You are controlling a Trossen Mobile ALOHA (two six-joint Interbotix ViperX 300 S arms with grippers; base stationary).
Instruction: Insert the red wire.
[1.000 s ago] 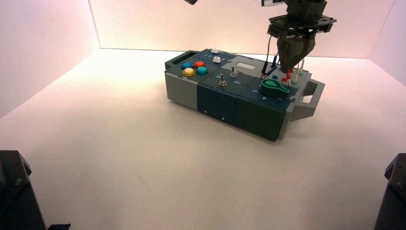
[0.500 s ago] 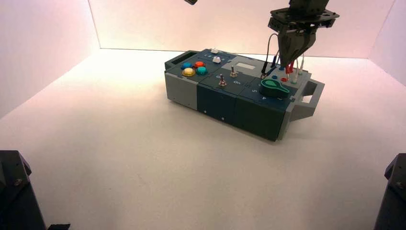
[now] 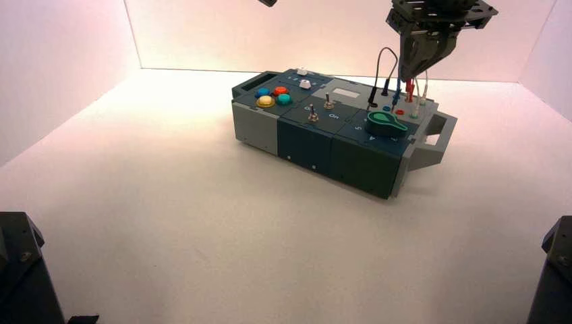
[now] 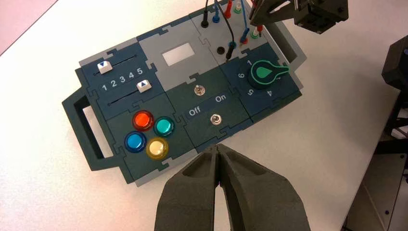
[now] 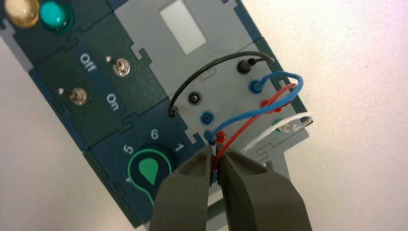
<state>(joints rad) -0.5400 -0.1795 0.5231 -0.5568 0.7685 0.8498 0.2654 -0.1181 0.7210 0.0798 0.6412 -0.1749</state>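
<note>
Now, right gripper [image 5: 214, 166]: I'm gripping the red wire [image 5: 250, 120] between closed jaws above the box's [image 3: 307, 138] wire sockets.
Red wire: looping from its far plug to my fingers.
Left gripper [image 4: 219, 156]: I'm hovering, jaws closed, near the toggle switches [image 4: 207, 106].

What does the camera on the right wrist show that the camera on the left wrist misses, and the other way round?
Only the right wrist view shows the right gripper shut on the red wire, just above the red socket, and the white wire beside it.

Only the left wrist view shows the whole box: both sliders, all four round buttons, and the left gripper shut, off the box's edge near the switches.

Both show the two toggle switches, the green knob and the socket panel.
</note>
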